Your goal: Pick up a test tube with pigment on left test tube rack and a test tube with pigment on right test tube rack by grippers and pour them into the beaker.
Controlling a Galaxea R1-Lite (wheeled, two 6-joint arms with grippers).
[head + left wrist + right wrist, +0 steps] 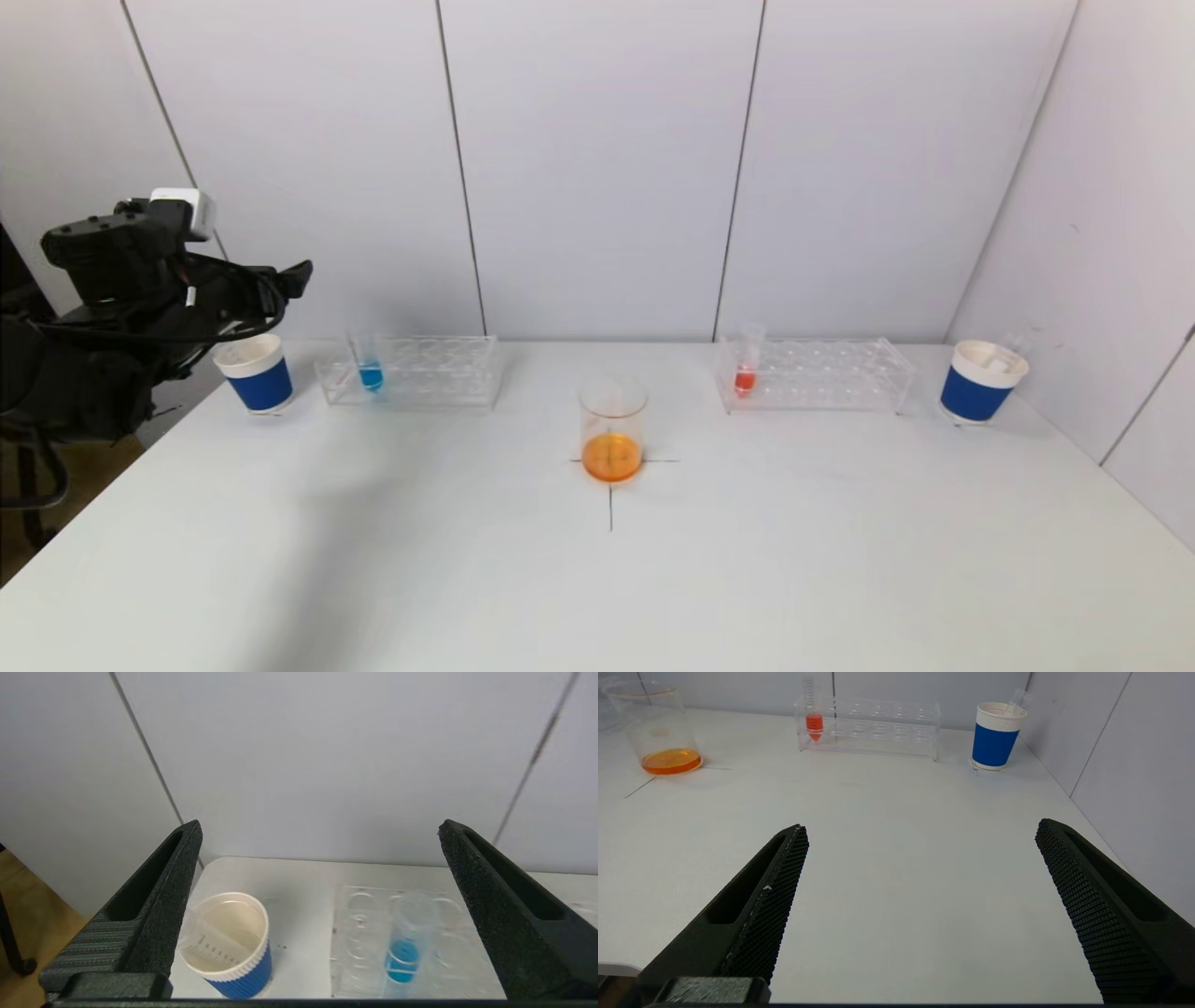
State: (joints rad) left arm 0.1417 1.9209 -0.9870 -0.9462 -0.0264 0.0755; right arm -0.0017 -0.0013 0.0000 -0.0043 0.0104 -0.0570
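Observation:
A test tube with blue pigment stands in the clear left rack; it also shows in the left wrist view. A test tube with red pigment stands in the clear right rack, also seen in the right wrist view. The glass beaker holds orange liquid at the table's middle. My left gripper is open and empty, held high above the table's far left corner, short of the blue tube. My right gripper is open and empty, well above the near right table; it does not show in the head view.
A blue-and-white paper cup with an empty tube in it stands left of the left rack. Another such cup stands right of the right rack. White wall panels close the back and right. The table's left edge drops off to the floor.

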